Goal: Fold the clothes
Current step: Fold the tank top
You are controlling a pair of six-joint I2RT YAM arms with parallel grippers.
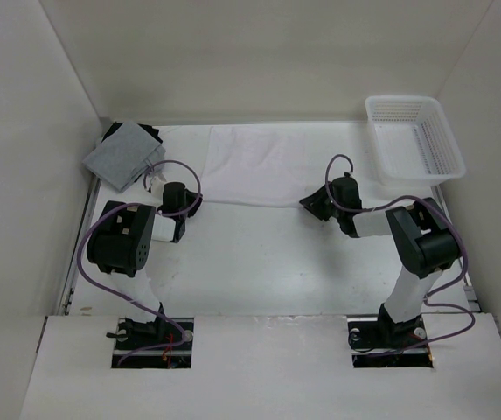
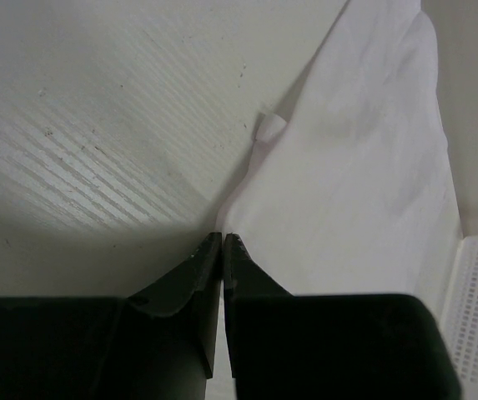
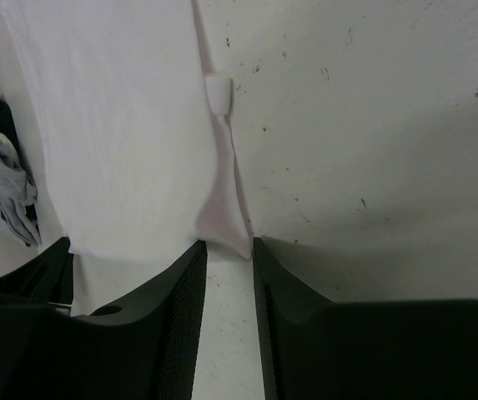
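- Thin white sleeveless tank top [image 1: 259, 166] lies spread flat on the white table [image 1: 259, 262], just beside the white perforated plastic basket [image 1: 412, 102]. On its side away from the basket sits a grey folded garment [image 1: 123, 156].
- Left gripper [image 2: 223, 237] is at the near hem corner farthest from the basket. Its jaws are pressed together with the cloth edge running into them, so it looks clamped on the tank top [image 2: 355, 192].
- Right gripper [image 3: 230, 246] is at the near hem corner closest to the basket. Its jaws stand apart with the fabric corner [image 3: 237, 242] lying between the tips, not yet pinched.
- Step, as I read it: taking hold of both near corners ahead of the first fold.
- Next move calls for the right jaws to clamp on their corner. Both arms should then lift together and carry the near hem over towards the far edge, keeping the cloth taut and level.
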